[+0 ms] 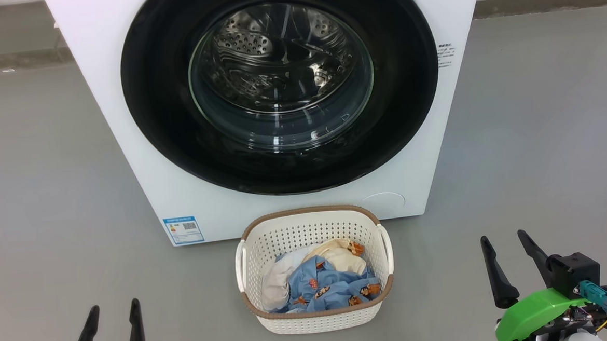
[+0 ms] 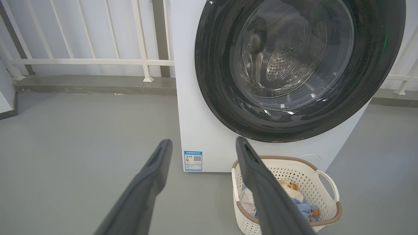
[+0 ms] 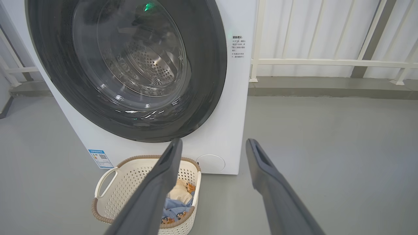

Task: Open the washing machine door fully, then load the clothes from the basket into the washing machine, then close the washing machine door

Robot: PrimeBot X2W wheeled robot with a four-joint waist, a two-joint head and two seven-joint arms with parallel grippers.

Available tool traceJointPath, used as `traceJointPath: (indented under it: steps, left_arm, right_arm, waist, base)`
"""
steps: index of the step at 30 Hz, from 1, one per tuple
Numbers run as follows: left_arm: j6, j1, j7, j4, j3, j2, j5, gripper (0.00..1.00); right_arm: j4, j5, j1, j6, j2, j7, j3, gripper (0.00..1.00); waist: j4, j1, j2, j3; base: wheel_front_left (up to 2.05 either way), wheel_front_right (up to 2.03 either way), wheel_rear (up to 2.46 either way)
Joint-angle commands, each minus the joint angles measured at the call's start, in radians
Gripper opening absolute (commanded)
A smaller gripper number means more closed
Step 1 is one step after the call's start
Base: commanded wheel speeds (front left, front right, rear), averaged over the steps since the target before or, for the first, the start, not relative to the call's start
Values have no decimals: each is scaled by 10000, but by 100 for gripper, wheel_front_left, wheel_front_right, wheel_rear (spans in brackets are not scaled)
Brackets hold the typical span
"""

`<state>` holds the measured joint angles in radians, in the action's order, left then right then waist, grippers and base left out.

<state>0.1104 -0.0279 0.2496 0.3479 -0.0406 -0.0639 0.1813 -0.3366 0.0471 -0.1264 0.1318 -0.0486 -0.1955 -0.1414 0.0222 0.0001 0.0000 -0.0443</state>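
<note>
In the head view, the washing machine stands on the grey floor, and the washing machine door lies flat against its front, the steel drum visible through the glass. The basket sits on the floor just in front of the machine, below the door, with the clothes heaped inside it: blue printed fabric with cream and white pieces. The left gripper is at the lower left and the right gripper at the lower right. Both have their fingers spread with nothing between them, and both are well apart from basket and door.

The left wrist view looks between its own parted fingers at the machine's lower corner and its blue label. The basket is to the right, and the door is closed.

The right wrist view shows the same from the other side: fingers apart, basket to the lower left, door shut.

By my reading, no step is done. Opening the door comes first, then loading, then closing.
</note>
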Motion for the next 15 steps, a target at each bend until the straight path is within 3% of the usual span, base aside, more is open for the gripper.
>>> traceJointPath:
  steps: [1, 15]
  left_arm:
    - [34, -293, 122, -170, -297, -165, 109, 100]
    - [118, -385, 122, -79, -372, -195, 81, 100]
  right_arm:
    - [222, 58, -204, -11, -17, -102, 258, 100]
    - [222, 90, -218, -11, -17, -148, 216, 100]
  waist:
    - [1, 0, 0, 8]
    - [-23, 0, 0, 198]
  base:
    - [0, 0, 0]
    - [0, 0, 0]
